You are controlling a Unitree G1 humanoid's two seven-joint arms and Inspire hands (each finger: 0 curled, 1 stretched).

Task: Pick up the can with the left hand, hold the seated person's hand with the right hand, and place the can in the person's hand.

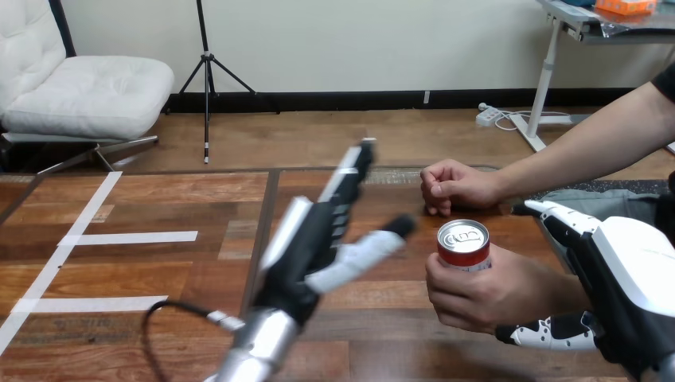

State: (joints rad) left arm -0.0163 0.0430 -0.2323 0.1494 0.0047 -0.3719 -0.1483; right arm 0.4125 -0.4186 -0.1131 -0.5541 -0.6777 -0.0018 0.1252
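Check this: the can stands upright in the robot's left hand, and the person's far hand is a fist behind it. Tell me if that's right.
Wrong on the holder. In the head view the can stands upright in the person's hand; the left hand is open beside it, holding nothing. The person's far hand is a fist behind it, as stated.

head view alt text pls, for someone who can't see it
The person's nearer hand holds an upright red can over the wooden table, with the robot's right hand open to the right of that hand. The robot's left hand is open, left of the can and apart from it.
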